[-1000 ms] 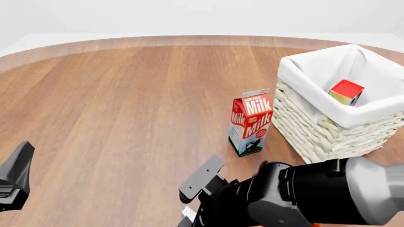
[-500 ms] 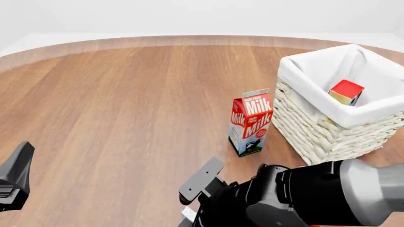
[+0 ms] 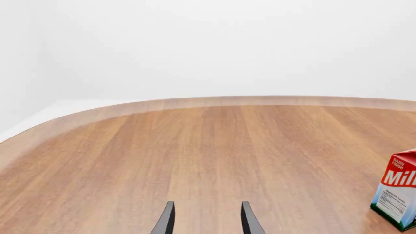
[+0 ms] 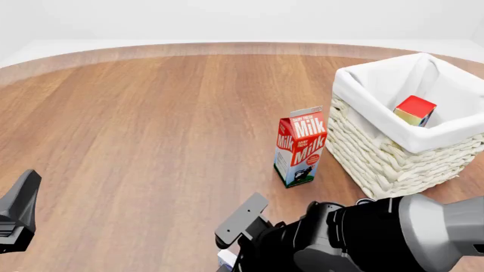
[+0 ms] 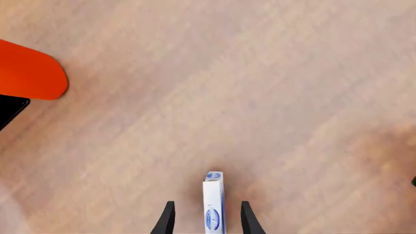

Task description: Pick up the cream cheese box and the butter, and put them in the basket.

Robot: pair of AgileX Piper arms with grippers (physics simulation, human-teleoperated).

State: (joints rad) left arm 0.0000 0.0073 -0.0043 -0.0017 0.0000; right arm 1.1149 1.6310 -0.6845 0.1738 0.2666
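Item: right gripper [image 5: 204, 219], jaws parted, straddling the cream cheese box [image 5: 213, 204] standing edge-up between its fingers. Risk: closing off-centre is tipping the thin box. Left gripper [image 3: 204, 219] idling, parted, empty.

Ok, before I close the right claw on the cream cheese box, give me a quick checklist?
1. Cream cheese box between the right claw fingers: ok.
2. Fingers apart, not yet touching it: ok.
3. Box centred in the gap: ok.
4. Butter in the basket: ok.
5. Milk carton upright, beside the basket: ok.
6. Left claw open, holding nothing: ok.
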